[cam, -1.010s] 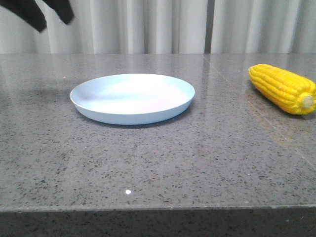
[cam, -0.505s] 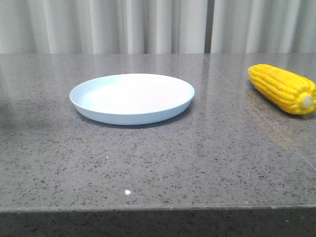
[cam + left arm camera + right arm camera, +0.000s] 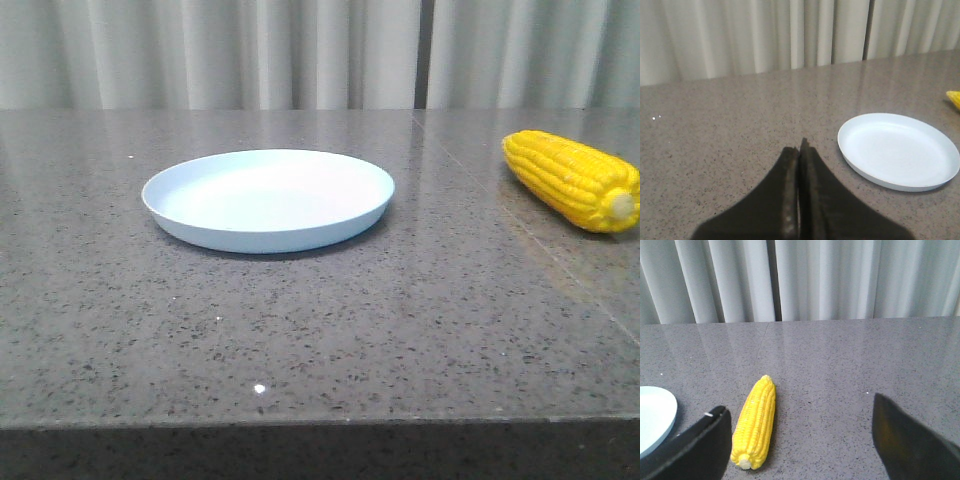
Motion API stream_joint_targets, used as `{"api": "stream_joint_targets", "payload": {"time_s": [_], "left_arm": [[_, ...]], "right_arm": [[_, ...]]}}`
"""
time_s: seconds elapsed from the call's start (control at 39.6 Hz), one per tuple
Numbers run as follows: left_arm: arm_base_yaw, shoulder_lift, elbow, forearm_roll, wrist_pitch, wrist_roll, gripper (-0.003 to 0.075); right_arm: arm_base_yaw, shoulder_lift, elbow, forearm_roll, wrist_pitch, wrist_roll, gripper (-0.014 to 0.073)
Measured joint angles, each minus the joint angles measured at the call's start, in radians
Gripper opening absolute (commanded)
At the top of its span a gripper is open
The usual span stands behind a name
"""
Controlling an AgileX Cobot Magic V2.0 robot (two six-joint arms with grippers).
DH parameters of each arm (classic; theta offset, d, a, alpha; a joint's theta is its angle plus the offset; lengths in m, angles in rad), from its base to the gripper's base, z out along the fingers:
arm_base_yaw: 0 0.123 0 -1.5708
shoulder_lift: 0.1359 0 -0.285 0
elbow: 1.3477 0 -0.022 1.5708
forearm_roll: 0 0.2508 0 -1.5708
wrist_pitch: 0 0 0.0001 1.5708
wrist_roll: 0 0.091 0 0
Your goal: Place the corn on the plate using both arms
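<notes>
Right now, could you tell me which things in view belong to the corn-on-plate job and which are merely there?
Part of the job:
corn cob
light-blue plate
left gripper, shut
right gripper, open

Merely there:
grey stone table
pale curtain

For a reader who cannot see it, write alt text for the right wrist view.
A yellow corn cob lies on a grey speckled table, between the wide-open fingers of the right gripper, nearer one finger. A pale blue plate's edge shows beside it, with white curtains behind.
</notes>
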Motion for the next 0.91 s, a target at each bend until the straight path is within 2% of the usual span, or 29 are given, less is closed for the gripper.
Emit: {"api": "stream_joint_targets", "payload": {"time_s": [0.2, 0.91], "left_arm": [[0.0, -0.198, 0.046, 0.0, -0.002, 0.0, -0.002], [0.0, -0.202, 0.052, 0.001, -0.004, 0.0, -0.002]], "right_arm": [[0.0, 0.0, 0.0, 0.0, 0.0, 0.0, 0.0601], [0.0, 0.005, 0.0, 0.013, -0.004, 0.0, 0.06]]}}
